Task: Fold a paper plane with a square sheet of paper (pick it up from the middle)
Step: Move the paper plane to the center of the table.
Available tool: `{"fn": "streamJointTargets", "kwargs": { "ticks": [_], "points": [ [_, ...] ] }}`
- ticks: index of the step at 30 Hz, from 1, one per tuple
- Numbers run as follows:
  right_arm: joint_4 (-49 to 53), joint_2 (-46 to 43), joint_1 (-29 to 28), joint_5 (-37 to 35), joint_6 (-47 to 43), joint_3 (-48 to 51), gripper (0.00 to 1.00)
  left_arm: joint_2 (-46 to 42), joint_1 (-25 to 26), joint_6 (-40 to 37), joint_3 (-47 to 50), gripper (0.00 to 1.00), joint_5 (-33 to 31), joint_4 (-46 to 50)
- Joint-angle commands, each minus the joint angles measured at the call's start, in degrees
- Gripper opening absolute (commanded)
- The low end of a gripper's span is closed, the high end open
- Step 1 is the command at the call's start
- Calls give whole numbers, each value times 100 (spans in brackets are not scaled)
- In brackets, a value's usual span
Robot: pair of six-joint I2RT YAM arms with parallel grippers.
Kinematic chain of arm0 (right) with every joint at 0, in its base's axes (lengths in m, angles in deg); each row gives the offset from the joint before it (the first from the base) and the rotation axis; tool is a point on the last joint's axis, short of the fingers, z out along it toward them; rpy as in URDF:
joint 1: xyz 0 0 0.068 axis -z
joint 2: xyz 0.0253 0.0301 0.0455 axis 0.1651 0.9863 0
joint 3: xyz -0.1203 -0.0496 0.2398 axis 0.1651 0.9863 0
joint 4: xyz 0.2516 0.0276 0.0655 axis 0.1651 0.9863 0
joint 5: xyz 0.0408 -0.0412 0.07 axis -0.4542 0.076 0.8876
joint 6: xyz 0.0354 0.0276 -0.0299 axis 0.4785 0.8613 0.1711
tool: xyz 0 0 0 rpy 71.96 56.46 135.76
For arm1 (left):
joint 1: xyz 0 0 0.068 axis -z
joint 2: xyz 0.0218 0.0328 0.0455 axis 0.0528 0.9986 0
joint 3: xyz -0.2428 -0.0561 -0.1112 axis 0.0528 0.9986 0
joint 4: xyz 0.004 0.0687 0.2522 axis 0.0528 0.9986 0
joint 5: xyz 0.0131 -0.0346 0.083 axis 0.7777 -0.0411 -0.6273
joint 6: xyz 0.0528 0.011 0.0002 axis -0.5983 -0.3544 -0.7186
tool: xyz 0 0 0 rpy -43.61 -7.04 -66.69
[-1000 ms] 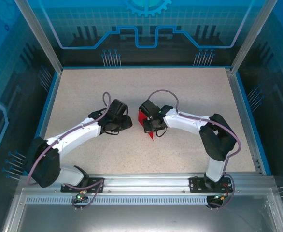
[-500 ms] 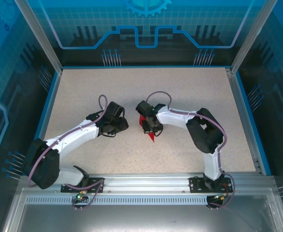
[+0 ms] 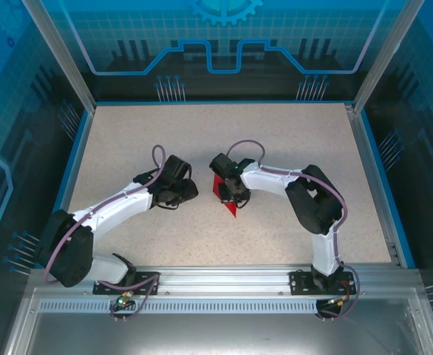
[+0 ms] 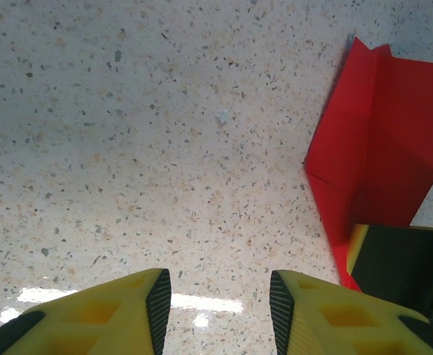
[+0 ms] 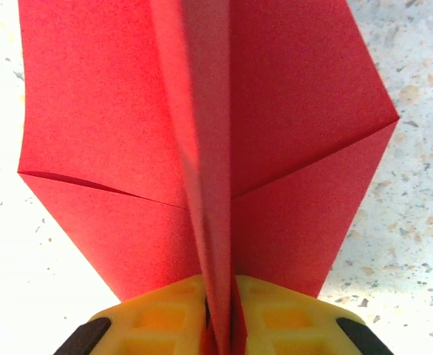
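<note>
Pinching the red centre crease

The paper plane (image 5: pixel 275 133) sits mid-frame in the top view, its raised centre fold clamped in my right gripper (image 5: pixel 220 307), wings spread over the table (image 4: pixel 128 148). My left gripper (image 4: pixel 216 299) hovers parted and empty just left of it. I judge a firm, straight pinch sharpens the crease best.

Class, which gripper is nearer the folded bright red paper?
Right. The right gripper is shut on the folded bright red paper; the left gripper hangs open beside it, apart.

Overhead view high above table (image 3: pixel 275 133); both wrist views close, downward, on red paper (image 4: pixel 379 140).
</note>
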Motion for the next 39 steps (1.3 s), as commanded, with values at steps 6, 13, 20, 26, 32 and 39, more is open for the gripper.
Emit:
{"fn": "streamJointTargets", "kwargs": {
  "ticks": [6, 13, 20, 26, 32, 39],
  "points": [
    [-101, -339, 73, 5, 212, 217, 17, 33, -58, 73, 25, 43, 174, -113],
    [-164, 184, 75, 20, 533, 314, 21, 47, -48, 46, 38, 43, 186, -113],
    [-164, 93, 92, 19, 630, 339, 21, 61, -59, 27, 30, 43, 208, -105],
    [-293, -594, 103, 62, 613, 333, 29, 3, -52, -59, 1, 43, 189, -123],
    [-427, -1364, 102, 172, 449, 503, 42, -41, -50, -114, -30, 43, 179, -106],
    [-240, -2604, 119, -672, 322, 926, 54, -80, -43, -213, -85, 44, 145, -122]
  ]
}}
